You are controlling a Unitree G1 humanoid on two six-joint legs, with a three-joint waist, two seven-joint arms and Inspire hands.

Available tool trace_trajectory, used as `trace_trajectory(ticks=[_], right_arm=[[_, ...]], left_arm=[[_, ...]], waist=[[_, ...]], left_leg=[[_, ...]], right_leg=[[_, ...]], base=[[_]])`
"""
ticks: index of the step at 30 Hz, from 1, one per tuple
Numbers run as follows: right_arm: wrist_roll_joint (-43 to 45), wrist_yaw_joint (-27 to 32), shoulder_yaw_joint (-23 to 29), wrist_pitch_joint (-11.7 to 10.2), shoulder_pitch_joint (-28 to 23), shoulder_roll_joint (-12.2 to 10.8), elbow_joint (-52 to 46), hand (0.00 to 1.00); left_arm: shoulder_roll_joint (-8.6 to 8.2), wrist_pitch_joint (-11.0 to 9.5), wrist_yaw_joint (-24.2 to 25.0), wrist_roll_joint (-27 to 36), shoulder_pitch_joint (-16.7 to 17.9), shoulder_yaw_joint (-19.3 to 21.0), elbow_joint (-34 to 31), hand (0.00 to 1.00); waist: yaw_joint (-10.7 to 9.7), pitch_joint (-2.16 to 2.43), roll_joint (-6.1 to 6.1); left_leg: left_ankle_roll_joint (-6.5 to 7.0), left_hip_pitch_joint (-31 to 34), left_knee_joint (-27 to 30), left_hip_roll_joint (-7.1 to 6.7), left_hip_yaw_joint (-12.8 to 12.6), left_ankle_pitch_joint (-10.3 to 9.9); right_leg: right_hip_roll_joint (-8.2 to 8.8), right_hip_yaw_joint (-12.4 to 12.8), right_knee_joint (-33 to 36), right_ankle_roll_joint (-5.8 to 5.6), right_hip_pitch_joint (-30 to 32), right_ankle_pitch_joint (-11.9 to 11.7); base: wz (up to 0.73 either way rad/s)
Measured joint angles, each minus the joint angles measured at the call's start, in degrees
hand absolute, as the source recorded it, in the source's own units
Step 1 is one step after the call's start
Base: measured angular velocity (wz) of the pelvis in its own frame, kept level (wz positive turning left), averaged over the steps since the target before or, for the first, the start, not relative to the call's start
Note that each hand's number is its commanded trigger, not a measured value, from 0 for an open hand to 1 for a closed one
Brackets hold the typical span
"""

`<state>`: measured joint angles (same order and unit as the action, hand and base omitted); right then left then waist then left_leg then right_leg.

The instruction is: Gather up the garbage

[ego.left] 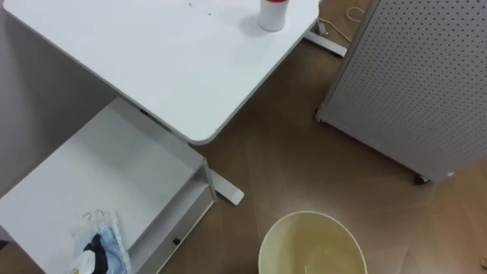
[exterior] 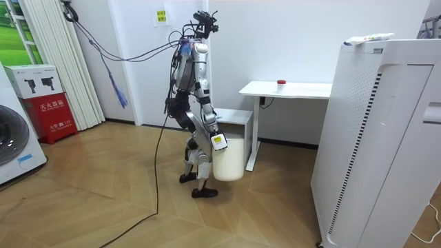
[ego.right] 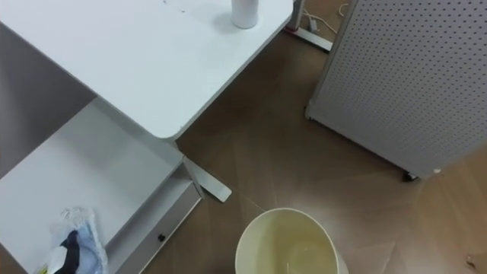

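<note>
in the left eye view the garbage [ego.left: 97,247], a crumpled blue and white bundle (possibly a used face mask), lies on the low white cabinet [ego.left: 114,167] beside the desk [ego.left: 152,68]. the cream bin [ego.left: 304,237] sits nearer the robot, empty and apart from the garbage. in the room view the robot stands before the cabinet with its right hand [exterior: 218,142] at the bin's rim. whether those fingers clench the rim cannot be told from so far off. the right eye view gives the same layout, with the garbage at the lower left corner. the risk ahead is that a sideways reach catches only a loose strap, so the bundle drops short of the bin.
</note>
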<state>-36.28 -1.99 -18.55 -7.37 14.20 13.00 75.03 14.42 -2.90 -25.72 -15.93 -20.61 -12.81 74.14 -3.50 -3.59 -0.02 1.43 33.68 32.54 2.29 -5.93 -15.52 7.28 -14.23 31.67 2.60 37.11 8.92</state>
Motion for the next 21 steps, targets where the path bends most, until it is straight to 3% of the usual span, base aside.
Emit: trace_trajectory(ticks=[1,2,3,8,12,21], right_arm=[[-0.2,0.0,-0.2,0.0,0.0,0.1,-0.1,1.0],[-0.2,0.0,-0.4,0.0,0.0,0.2,-0.1,1.0],[-0.2,0.0,-0.5,0.0,0.1,0.3,-0.1,1.0],[-1.2,0.1,-0.5,0.0,0.2,0.7,-0.7,1.0],[-2.6,0.2,-0.5,0.9,0.3,0.7,-2.0,1.0],[-4.4,0.6,-0.4,2.1,0.5,0.6,-2.3,1.0]], left_arm=[[0.0,0.1,0.1,0.0,0.0,-0.2,0.0,0.61],[0.0,0.1,0.1,0.0,0.0,-0.4,0.0,0.84],[0.03,0.2,0.1,0.0,-0.1,-0.4,0.0,1.0],[0.39,0.4,-1.8,0.0,-1.0,-0.6,-0.1,1.0],[2.45,1.2,-2.9,0.1,-2.6,-0.8,0.0,1.0],[2.11,2.9,-3.5,0.1,-3.4,-2.3,0.1,1.0]], waist=[[0.0,0.01,-0.01],[0.0,0.03,-0.03],[0.0,0.15,-0.09],[-0.1,0.21,-0.19],[-0.1,0.22,-0.2],[-1.0,0.22,-0.2]], left_leg=[[0.0,0.3,0.2,0.02,0.0,0.0],[0.0,0.4,0.2,0.02,0.0,0.0],[0.0,0.8,0.2,-0.01,0.0,0.0],[0.02,2.7,1.0,-0.04,0.0,0.0],[0.17,3.1,1.0,-0.23,0.0,0.2],[0.28,4.6,0.8,-0.32,0.6,0.3]], right_leg=[[0.06,-0.1,0.2,0.08,0.2,0.1],[0.06,-0.1,0.2,0.08,0.3,0.1],[0.11,-0.1,0.2,0.08,0.8,0.1],[0.37,-0.2,0.9,0.11,2.5,0.0],[0.58,-0.3,0.6,0.1,2.9,0.0],[0.56,-1.0,-0.1,-0.05,3.6,-0.2]], base=[[0.0],[0.0],[0.0],[0.02],[0.03],[0.01]])
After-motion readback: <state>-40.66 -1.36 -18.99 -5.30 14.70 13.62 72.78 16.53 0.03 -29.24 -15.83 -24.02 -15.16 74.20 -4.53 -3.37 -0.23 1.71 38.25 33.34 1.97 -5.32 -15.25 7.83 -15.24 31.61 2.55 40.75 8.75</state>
